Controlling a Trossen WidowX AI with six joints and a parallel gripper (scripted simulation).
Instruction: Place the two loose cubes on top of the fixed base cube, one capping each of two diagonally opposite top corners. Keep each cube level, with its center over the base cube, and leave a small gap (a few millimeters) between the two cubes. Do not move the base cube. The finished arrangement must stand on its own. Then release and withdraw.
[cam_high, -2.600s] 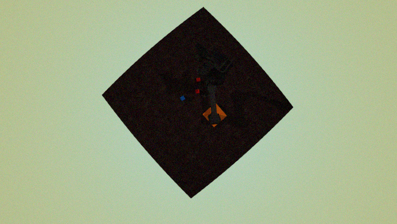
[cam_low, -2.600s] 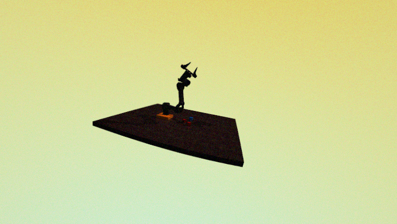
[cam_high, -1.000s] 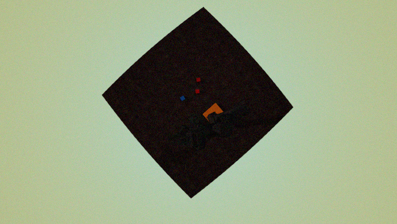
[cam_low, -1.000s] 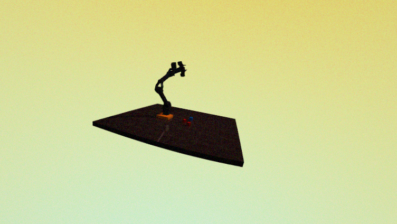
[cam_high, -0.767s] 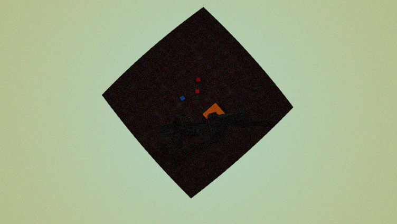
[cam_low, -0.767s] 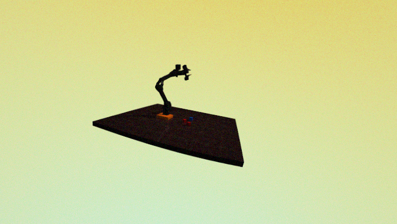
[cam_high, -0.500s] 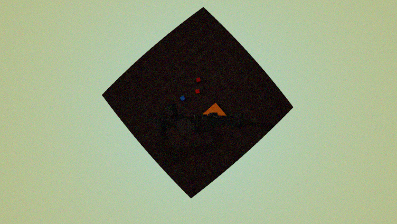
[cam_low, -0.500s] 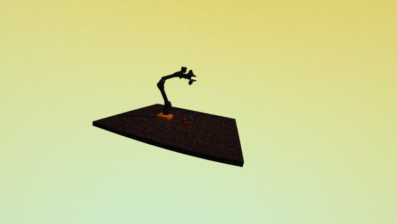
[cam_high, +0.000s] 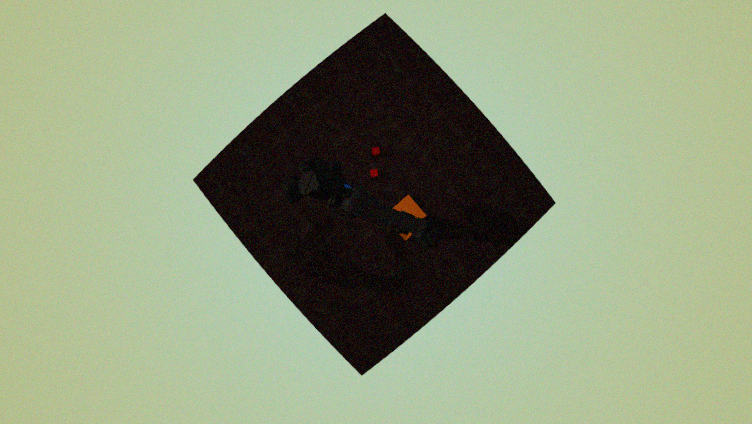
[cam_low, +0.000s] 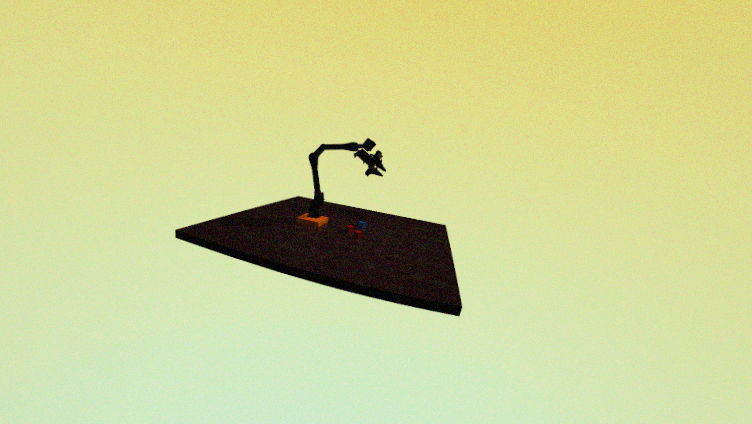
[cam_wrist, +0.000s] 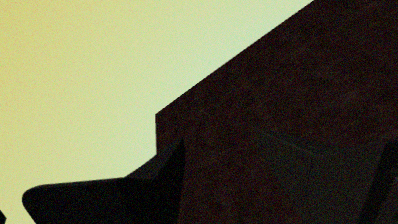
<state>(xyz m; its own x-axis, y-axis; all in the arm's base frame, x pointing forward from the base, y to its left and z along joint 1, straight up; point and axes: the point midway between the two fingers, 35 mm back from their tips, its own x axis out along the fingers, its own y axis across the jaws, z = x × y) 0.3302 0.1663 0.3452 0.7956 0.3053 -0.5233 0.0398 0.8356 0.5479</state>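
Two red cubes lie apart on the dark table: one red cube (cam_high: 375, 150) (cam_low: 358, 233) and the other red cube (cam_high: 373, 172) (cam_low: 350, 228), which is nearer the arm's base. A single blue cube (cam_high: 347, 185) (cam_low: 361, 224) stands on the table near them. It is partly hidden by the arm in the top view. No cube rests on another. My gripper (cam_low: 383, 172) (cam_wrist: 218, 138) is open and empty, high above the table and tilted downward. In the wrist view its fingers stand apart with no cube between them, and no cube shows there.
The arm's orange base plate (cam_high: 408, 204) (cam_low: 312, 222) is on the table (cam_high: 394, 94) (cam_low: 400, 263) (cam_wrist: 325, 75), with the arm reaching out from it. The table's edge and corner show in the wrist view. The pictures are dark and grainy.
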